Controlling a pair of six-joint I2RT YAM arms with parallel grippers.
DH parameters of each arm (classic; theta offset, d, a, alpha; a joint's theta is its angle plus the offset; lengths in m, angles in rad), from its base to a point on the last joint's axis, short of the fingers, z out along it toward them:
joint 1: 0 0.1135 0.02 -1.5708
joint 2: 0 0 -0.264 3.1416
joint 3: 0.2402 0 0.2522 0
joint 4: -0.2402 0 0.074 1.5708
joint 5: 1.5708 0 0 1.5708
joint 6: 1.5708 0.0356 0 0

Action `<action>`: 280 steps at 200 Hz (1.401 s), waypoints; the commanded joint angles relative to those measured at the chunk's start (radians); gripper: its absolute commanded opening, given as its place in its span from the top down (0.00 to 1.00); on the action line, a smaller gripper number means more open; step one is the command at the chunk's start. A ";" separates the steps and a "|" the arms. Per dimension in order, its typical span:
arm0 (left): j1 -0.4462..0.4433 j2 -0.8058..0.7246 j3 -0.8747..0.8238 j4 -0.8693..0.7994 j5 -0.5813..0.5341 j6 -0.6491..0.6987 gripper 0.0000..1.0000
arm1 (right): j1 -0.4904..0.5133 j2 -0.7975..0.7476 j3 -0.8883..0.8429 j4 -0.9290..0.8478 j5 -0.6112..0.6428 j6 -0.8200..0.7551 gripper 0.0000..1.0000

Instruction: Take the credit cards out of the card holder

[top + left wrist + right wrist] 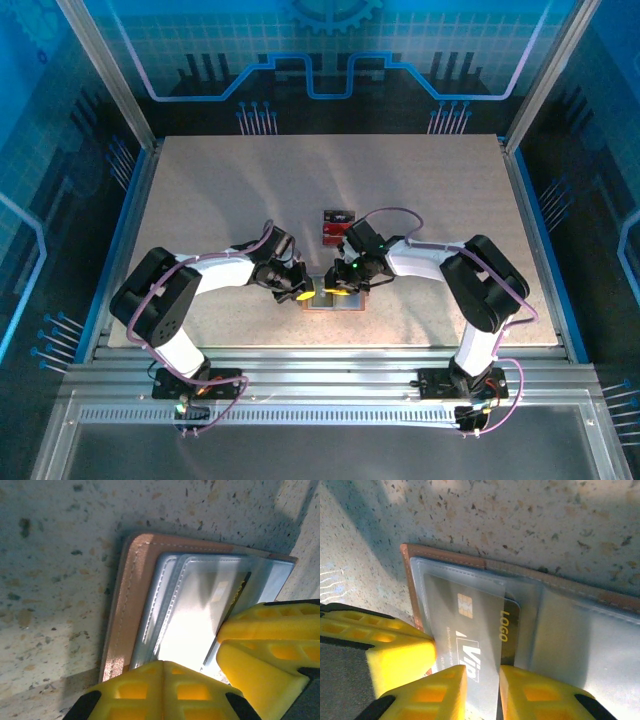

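Right wrist: grey card [470, 630] between right gripper [482, 690] fingers; overhead: red cards [336, 226]

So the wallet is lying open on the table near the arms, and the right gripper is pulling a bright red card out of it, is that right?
Not quite: the card between the right gripper fingers is dark grey with a gold chip and white lettering, not red, as the right wrist view shows. The card holder does lie open on the table near the arms.

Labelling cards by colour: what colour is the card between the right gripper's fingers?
Grey card, with gold chip and white lettering; clearest in the right wrist view.
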 commanded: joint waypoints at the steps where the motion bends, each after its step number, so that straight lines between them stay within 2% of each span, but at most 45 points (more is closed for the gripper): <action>1: -0.003 0.007 0.019 -0.055 -0.027 0.021 0.93 | 0.012 0.004 0.011 -0.073 0.044 -0.024 0.75; 62: -0.002 0.004 0.025 -0.064 -0.028 0.027 0.93 | 0.011 -0.031 0.036 -0.114 0.074 -0.038 0.75; 179: -0.014 0.003 0.100 -0.101 -0.021 0.038 0.95 | -0.023 -0.082 -0.019 -0.036 0.035 -0.009 0.75; 280: -0.033 0.039 0.108 -0.164 -0.092 0.083 0.99 | -0.037 -0.074 -0.044 -0.013 0.006 -0.015 0.71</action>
